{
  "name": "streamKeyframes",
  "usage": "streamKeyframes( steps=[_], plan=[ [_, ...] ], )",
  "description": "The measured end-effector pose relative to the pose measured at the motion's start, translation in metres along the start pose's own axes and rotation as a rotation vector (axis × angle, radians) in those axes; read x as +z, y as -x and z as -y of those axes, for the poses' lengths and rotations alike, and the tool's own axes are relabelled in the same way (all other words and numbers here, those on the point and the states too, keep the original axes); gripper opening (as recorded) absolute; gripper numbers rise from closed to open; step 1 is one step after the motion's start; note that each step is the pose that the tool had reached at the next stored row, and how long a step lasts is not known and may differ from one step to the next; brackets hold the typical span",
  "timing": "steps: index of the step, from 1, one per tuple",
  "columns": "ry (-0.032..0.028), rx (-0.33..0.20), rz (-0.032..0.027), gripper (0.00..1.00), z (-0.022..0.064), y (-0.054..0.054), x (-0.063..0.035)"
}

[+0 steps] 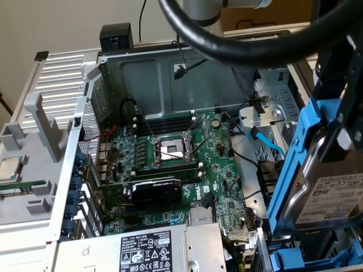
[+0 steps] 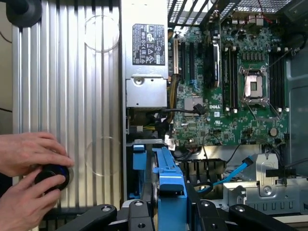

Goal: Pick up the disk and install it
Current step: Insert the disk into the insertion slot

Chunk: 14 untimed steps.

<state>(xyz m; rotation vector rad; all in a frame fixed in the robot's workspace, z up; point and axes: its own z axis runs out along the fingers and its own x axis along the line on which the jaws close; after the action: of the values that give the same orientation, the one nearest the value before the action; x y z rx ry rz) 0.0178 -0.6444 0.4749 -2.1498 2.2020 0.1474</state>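
Scene: an open computer case (image 1: 147, 73) with its green circuit board (image 1: 176, 164) exposed and a grey power box (image 1: 147, 249) at the near end.
Disk (image 1: 332, 195): silver with a white label, clipped into a blue frame (image 1: 295, 164). It hangs tilted in the air at the exterior view's right, beside the metal drive cage (image 1: 272, 102), and is not seated.
Claw (image 2: 171, 214): closed partway onto the blue frame, one finger on each side, carrying the disk.
Person: two hands (image 2: 31, 151) rest on a black knob (image 2: 52, 175) on the ribbed panel (image 2: 86, 72) beside the case, well apart from the claw.
Risk, snagging: a loose blue cable (image 1: 266, 144) lies near the disk and could be caught or pinched.
Risk, jamming: while the disk is tilted, a frame corner could likely catch on the cage edge.
Risk, slipping: the grip seems to be on the plastic frame alone, so a knock could twist the disk loose.
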Motion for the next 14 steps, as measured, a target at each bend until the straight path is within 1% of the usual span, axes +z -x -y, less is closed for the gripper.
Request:
streamKeyframes(
  steps=[6,14],
  plan=[
    [0.0004,-0.001,0.0121,0.36,0.0002,-0.0049,-0.0002],
    [0.0006,-0.001,0.0129,0.36,0.0003,-0.0051,-0.0003]
  ],
)
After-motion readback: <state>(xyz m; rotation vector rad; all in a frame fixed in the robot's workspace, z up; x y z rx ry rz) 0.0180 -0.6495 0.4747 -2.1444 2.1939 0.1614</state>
